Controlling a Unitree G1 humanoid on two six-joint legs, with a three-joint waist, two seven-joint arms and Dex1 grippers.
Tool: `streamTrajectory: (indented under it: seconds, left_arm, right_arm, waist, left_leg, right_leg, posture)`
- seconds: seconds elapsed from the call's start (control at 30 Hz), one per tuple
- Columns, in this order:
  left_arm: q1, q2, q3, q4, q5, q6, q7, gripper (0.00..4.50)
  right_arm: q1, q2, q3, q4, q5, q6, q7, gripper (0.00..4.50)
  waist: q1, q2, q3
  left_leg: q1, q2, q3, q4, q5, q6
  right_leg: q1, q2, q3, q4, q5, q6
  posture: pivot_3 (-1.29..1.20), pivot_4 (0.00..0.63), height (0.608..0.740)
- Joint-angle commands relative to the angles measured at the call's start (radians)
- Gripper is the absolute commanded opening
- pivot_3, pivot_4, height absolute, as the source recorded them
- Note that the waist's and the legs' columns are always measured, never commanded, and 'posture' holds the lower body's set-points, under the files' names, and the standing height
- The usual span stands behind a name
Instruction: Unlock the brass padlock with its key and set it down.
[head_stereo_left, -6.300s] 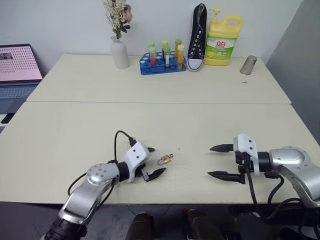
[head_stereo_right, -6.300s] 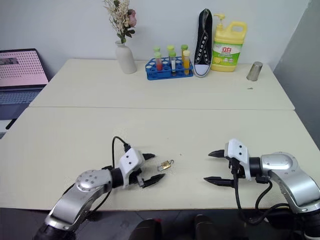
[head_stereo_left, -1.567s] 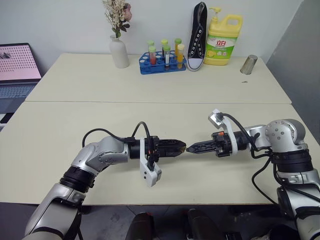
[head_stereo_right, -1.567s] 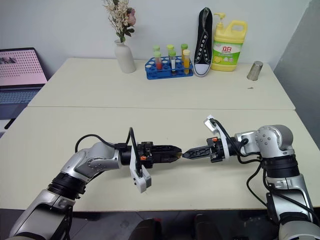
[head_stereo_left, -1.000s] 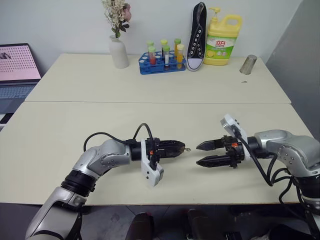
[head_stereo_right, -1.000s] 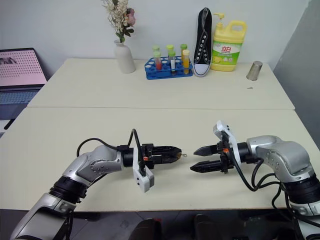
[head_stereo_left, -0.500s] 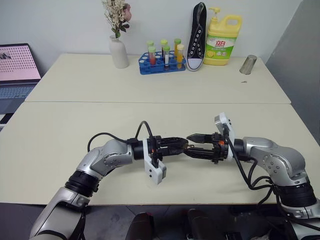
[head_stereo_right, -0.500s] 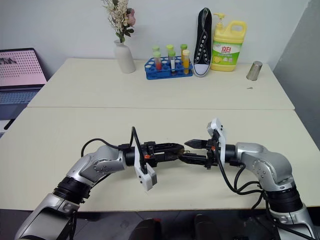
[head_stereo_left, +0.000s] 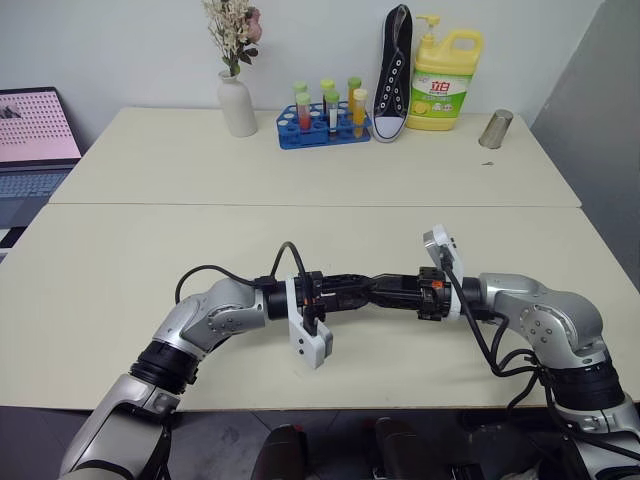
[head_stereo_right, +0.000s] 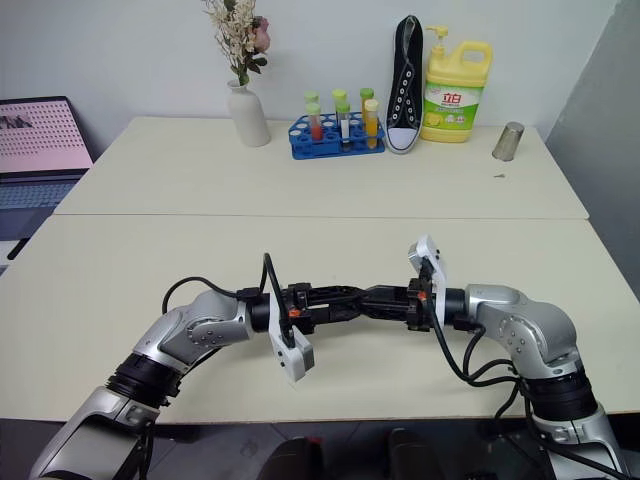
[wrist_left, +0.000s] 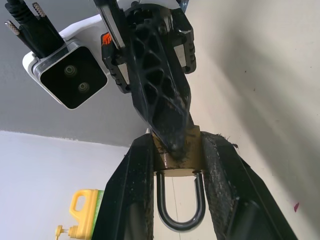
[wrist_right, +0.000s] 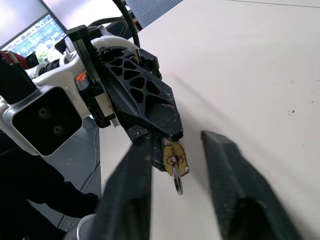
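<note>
Nearest the robot, the two arms meet tip to tip above the front of the cream surface (head_stereo_left: 120, 260). In the head views the left gripper (head_stereo_left: 352, 286) and right gripper (head_stereo_left: 392, 290) form one dark line, and what sits between them cannot be made out there. The left wrist view settles it: the left jaws are closed on the brass padlock (wrist_left: 176, 159), pinching its body from both sides, with the silvery shackle (wrist_left: 178, 205) popped up out of the body and looping back between the fingers. In that view one finger of the right gripper (wrist_left: 160, 90) lies over the padlock's outer face. The right wrist view shows that face: the key (wrist_right: 176, 176) sits in the keyhole with its bow projecting. The right jaws stand apart to either side of the key in that view, blurred; contact with the key cannot be told. Farther back, along the wall, stand a white vase of dried flowers (head_stereo_left: 238, 104), a blue test tube rack (head_stereo_left: 322, 128), an upright black sneaker (head_stereo_left: 395, 72), a yellow detergent bottle (head_stereo_left: 446, 76) and a metal cup (head_stereo_left: 496, 130). A laptop (head_stereo_left: 36, 130) sits off the left edge.
</note>
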Motion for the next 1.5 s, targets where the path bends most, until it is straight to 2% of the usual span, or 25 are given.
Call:
streamTrajectory:
  seconds: [0.03,0.2,0.37,0.53,0.57,0.73,0.87,1.0,1.2,1.27,1.33,1.37,1.5]
  left_arm:
    - [-0.004,-0.004,0.022,-0.041,-0.011,0.001,0.021,0.97]
    - [-0.002,-0.004,0.021,-0.042,-0.006,0.0,0.023,0.97]
    - [0.005,0.001,0.011,-0.057,-0.071,0.002,-0.001,0.97]
    - [0.038,0.032,-0.004,-0.106,-0.174,0.011,-0.057,2.66]
    - [0.051,0.038,-0.001,-0.12,-0.192,0.018,-0.065,2.86]
    - [0.15,0.069,0.03,-0.25,-0.302,0.144,-0.106,4.38]
    - [0.208,0.08,0.04,-0.345,-0.408,0.276,-0.153,4.5]
    - [0.236,0.087,0.075,-0.411,-0.56,0.464,-0.208,3.6]
    - [0.185,0.057,0.158,-0.361,-0.622,0.612,-0.221,1.56]
    - [0.161,0.038,0.168,-0.32,-0.721,0.785,-0.263,0.92]
    - [0.129,0.014,0.168,-0.293,-0.758,0.871,-0.292,0.23]
    - [0.117,0.003,0.171,-0.29,-0.754,0.885,-0.296,0.01]
    - [0.074,-0.059,0.146,-0.288,-0.782,1.034,-0.331,0.0]
  right_arm:
    - [-0.018,-0.013,0.01,-0.022,-0.001,-0.02,0.022,0.14]
    - [-0.022,-0.019,0.018,-0.019,-0.004,-0.029,0.036,0.14]
    - [-0.043,-0.025,0.026,0.0,-0.011,-0.043,0.053,0.14]
    - [-0.058,-0.03,0.026,0.019,-0.027,-0.057,0.066,0.14]
    - [-0.06,-0.031,0.024,0.024,-0.031,-0.06,0.068,0.14]
    - [-0.073,-0.038,0.012,0.07,-0.065,-0.089,0.072,0.14]
    - [-0.09,-0.042,0.001,0.113,-0.08,-0.109,0.074,0.14]
    - [-0.108,-0.053,-0.001,0.136,-0.093,-0.128,0.088,0.14]
    - [-0.113,-0.055,-0.018,0.127,-0.074,-0.131,0.098,0.14]
    - [-0.107,-0.057,-0.017,0.103,-0.069,-0.135,0.106,0.14]
    - [-0.105,-0.058,-0.015,0.082,-0.062,-0.134,0.112,0.14]
    - [-0.105,-0.058,-0.014,0.077,-0.06,-0.132,0.112,0.14]
    - [-0.102,-0.057,-0.014,0.061,-0.055,-0.125,0.114,0.14]
  waist:
    - [0.0,0.0,0.0]
    - [0.0,0.0,0.0]
    - [0.0,0.0,0.0]
    - [0.0,0.0,0.0]
    - [0.0,0.0,0.0]
    - [-0.002,0.0,0.0]
    - [-0.002,0.0,0.0]
    - [-0.002,0.0,0.0]
    - [-0.002,0.0,0.0]
    - [-0.002,0.0,0.0]
    - [-0.002,0.0,0.0]
    - [-0.002,0.0,0.0]
    - [-0.001,0.0,0.0]
  left_leg:
    - [0.0,0.0,0.0,0.0,0.0,0.0]
    - [0.0,0.0,0.0,0.0,0.0,0.0]
    - [0.0,0.0,0.0,0.0,0.0,0.0]
    - [0.0,0.0,0.0,0.0,0.0,0.0]
    - [0.0,0.0,0.0,0.0,0.0,0.0]
    - [0.0,0.001,0.0,0.0,0.0,0.0]
    - [0.0,0.0,0.0,0.0,0.0,0.0]
    - [0.0,0.001,0.0,0.0,0.0,0.0]
    - [0.0,0.0,-0.001,0.0,0.0,0.0]
    - [0.0,0.0,-0.001,0.0,0.0,0.0]
    - [0.0,0.0,-0.001,0.0,0.0,0.0]
    - [0.0,0.0,-0.001,0.0,0.0,0.0]
    - [-0.001,0.0,-0.001,0.0,0.0,0.0]
  right_leg:
    - [0.0,0.0,0.0,0.0,0.0,0.0]
    - [0.0,0.0,0.0,0.0,0.0,0.0]
    - [0.0,0.0,0.0,0.0,0.0,0.0]
    - [0.0,0.0,0.0,0.0,0.0,0.0]
    - [0.0,0.0,0.0,0.0,0.0,0.0]
    - [0.0,0.0,0.0,0.0,0.0,0.0]
    - [0.0,0.0,0.0,0.0,0.0,0.0]
    - [0.0,0.0,0.0,0.0,0.0,0.0]
    - [0.0,0.001,0.0,0.0,0.0,0.0]
    - [0.0,0.001,-0.001,0.0,0.0,0.0]
    - [0.0,0.001,0.0,0.0,0.0,0.0]
    - [0.0,0.003,-0.001,0.0,0.0,0.0]
    - [0.0,0.004,0.0,-0.001,0.0,0.0]
  posture:
    - [0.0,0.15,0.74]
    - [0.0,0.15,0.74]
    - [0.0,0.15,0.74]
    - [0.0,0.15,0.74]
    - [0.0,0.15,0.74]
    - [0.0,0.15,0.74]
    - [0.0,0.15,0.74]
    - [0.0,0.15,0.74]
    - [0.0,0.15,0.74]
    - [0.0,0.15,0.74]
    - [0.0,0.15,0.74]
    - [0.0,0.15,0.74]
    - [0.0,0.15,0.74]
